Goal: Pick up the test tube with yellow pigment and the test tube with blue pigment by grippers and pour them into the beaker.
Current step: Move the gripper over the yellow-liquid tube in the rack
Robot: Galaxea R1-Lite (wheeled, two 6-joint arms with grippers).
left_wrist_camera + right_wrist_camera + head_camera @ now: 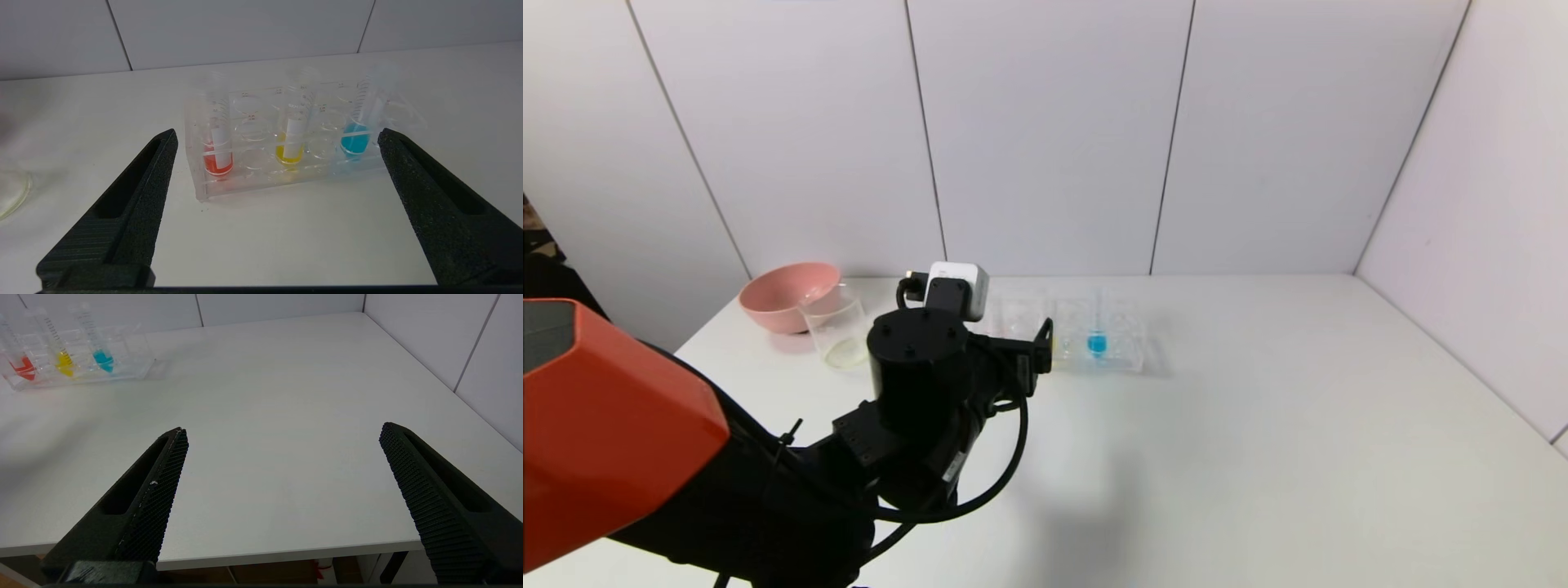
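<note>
The yellow test tube and the blue test tube stand upright in a clear rack, with the yellow one in the middle. My left gripper is open and empty. It hovers low over the table just in front of the rack, fingers spread about as wide as the rack. In the head view the blue tube shows just past my left arm. The beaker stands left of the arm. My right gripper is open and empty over the table's front edge, far from the rack.
A red-orange tube stands at the rack's left end. A pink bowl sits behind the beaker at the back left. White wall panels close the back and right side of the table.
</note>
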